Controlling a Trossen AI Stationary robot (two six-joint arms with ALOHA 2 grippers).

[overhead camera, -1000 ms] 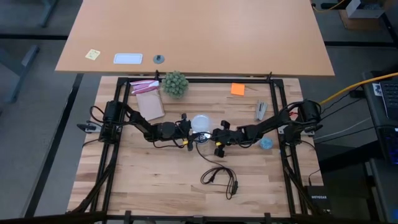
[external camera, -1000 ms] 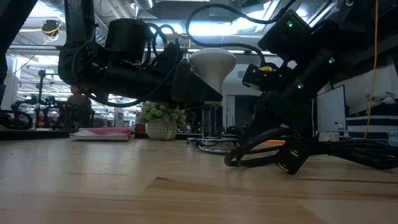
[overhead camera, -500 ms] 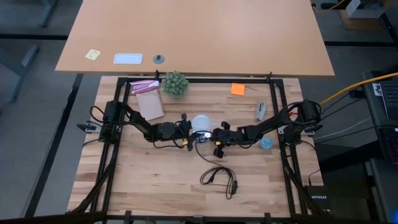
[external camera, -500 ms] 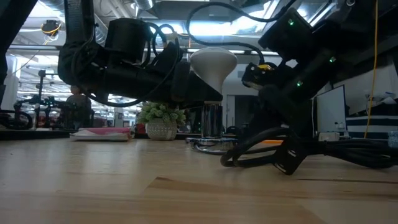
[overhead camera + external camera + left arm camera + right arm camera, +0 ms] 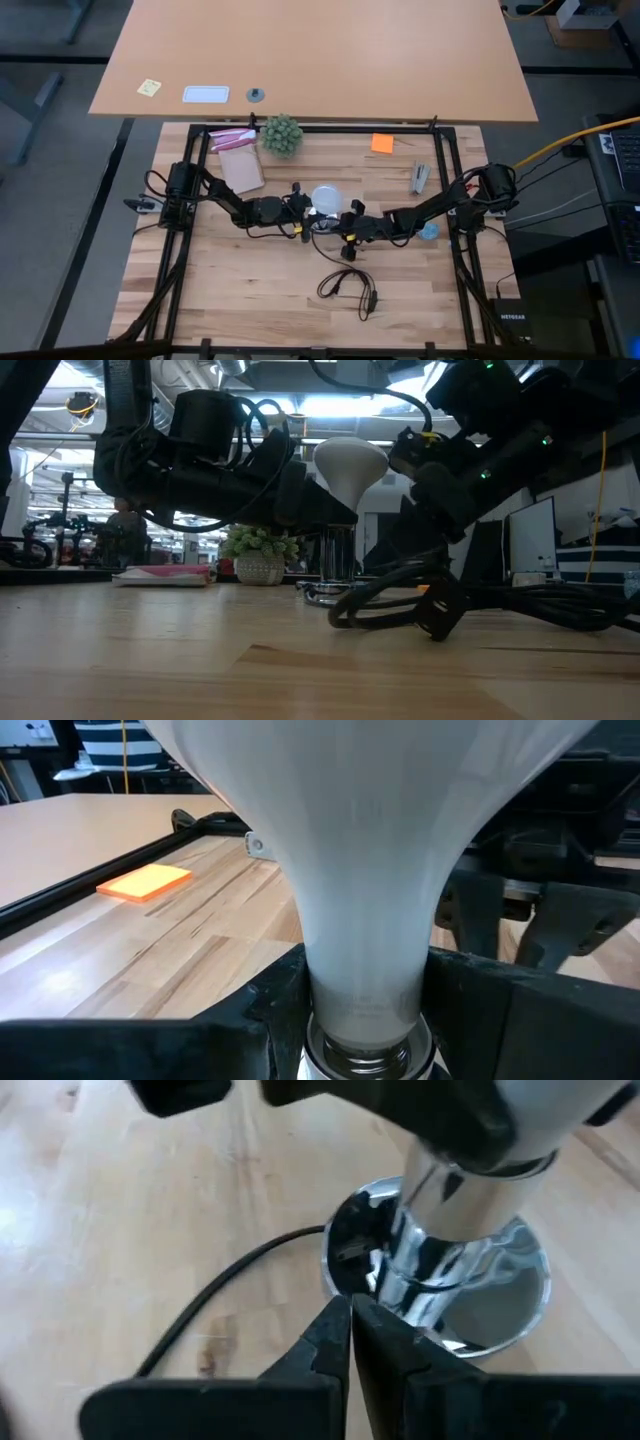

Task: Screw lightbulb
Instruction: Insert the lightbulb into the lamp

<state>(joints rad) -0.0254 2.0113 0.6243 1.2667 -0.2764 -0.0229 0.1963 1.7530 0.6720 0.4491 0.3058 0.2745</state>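
The bulb stands upright at the middle of the worktop, its narrow neck seated in the chrome socket, dome up. The left gripper reaches in from nine o'clock and holds the neck low down, its fingers clamped on either side just above the metal collar (a low grip that probably keeps the bulb square to the thread while it is turned). The right gripper sits at about five o'clock of the socket, near the worktop, its fingers pressed together and pointing at the socket's round base. From this placing I judge it is there to steady the base against the twist, though whether the tips touch the chrome cannot be told.

The black cord runs off toward six o'clock and loops loosely, out of the arms' way.

Hard to make out: how far the thread has gone in, since the fingers and collar hide it. From above, the dome covers part of the socket. In the low view the dark arms blur into one mass around the socket, and the dome fills most of the left wrist view.
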